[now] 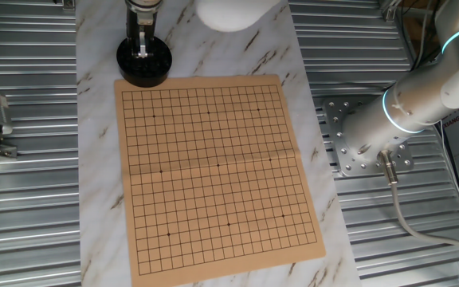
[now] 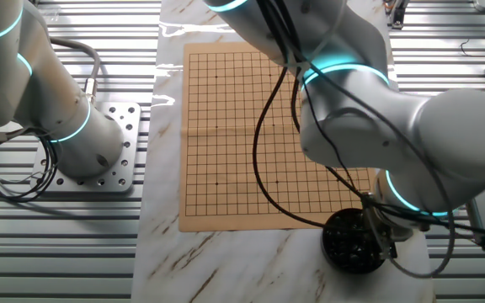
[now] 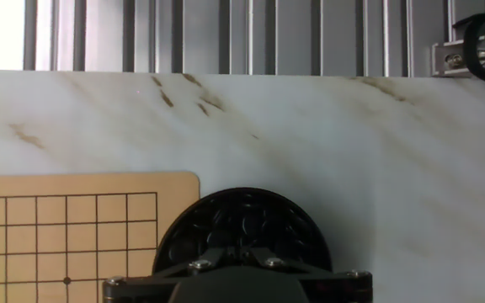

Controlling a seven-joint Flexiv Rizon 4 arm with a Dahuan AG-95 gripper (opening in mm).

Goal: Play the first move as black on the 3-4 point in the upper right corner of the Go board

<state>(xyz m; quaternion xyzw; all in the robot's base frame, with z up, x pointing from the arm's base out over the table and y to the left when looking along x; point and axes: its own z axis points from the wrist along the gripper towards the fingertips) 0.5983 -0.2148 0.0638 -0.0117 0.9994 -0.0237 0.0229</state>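
Now gripper [image 1: 143, 53] above black bowl [image 1: 143, 68] beside Go board [image 1: 217, 171]

The Go board [image 1: 217, 175] is seen steeply from above in both fixed views, from opposite bench edges. The black bowl [image 3: 242, 229] is viewed closely by the hand camera, and is shared by all views.

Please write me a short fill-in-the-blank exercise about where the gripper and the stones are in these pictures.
1. The gripper is positioned over the round black ____ beside a corner of the Go board.
2. The number of stones lying on the Go board's grid is ____.
3. The bowl rests on the ____ slab, just off the board.
4. The stones in the bowl are ____ in colour.

Missing words: bowl; zero; marble; black
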